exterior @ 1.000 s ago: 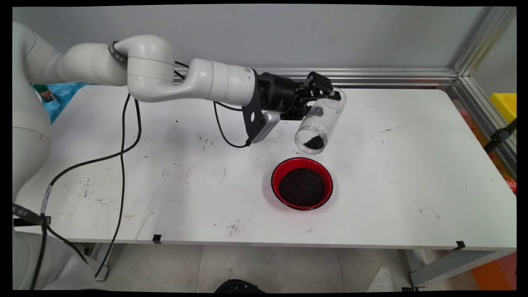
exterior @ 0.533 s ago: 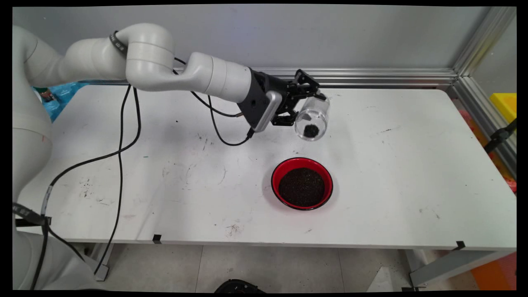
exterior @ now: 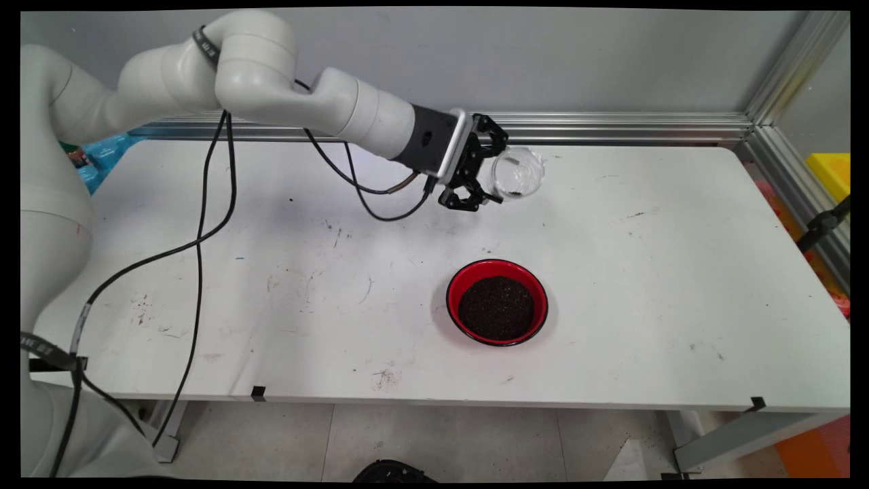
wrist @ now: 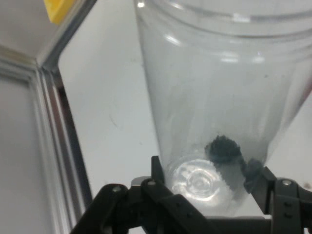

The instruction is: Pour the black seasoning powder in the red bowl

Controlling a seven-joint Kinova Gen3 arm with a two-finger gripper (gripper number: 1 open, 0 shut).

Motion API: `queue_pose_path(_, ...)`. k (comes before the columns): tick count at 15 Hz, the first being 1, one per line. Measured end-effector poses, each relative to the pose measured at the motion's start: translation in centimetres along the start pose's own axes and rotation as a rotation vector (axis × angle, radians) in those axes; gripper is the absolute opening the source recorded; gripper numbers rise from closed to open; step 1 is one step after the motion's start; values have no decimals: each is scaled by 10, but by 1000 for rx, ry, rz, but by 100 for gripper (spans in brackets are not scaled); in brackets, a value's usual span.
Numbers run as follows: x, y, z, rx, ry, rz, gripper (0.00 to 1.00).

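My black gripper [exterior: 501,178] is shut on a clear plastic jar [exterior: 518,172], held in the air above the far middle of the white table [exterior: 679,272]. The jar's mouth faces up toward the camera. In the hand view the jar [wrist: 219,97] fills the frame between my fingers [wrist: 158,170], with a small clump of dark grains [wrist: 223,148] lying near its base. A red bowl [exterior: 497,301] full of the same dark grains stands on the table, well in front of and below the jar.
An aluminium rail [exterior: 611,125] runs along the table's far edge and down the right side [exterior: 794,170]. A yellow block [exterior: 829,173] lies beyond the right rail. Black cables [exterior: 200,238] hang from the arm over the table's left part.
The wrist has rolled the jar from mouth-down over the bowl to mouth-up. The jar has also moved back toward the far rail, and the leftover grains have slid to its base.
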Motion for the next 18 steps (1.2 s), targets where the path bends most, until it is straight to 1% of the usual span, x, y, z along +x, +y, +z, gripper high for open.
queue_pose_path(3,-4,-9,-1,-31,-19,-150,0)
queue_pose_path(6,-8,-15,-1,-48,-37,-252,0)
queue_pose_path(8,-10,-19,-1,-64,-52,-337,0)
queue_pose_path(11,-11,-22,-1,-98,-57,-459,0)
queue_pose_path(14,-12,-22,1,-121,-59,-568,0)
queue_pose_path(18,-20,-14,10,-123,-57,-706,0)
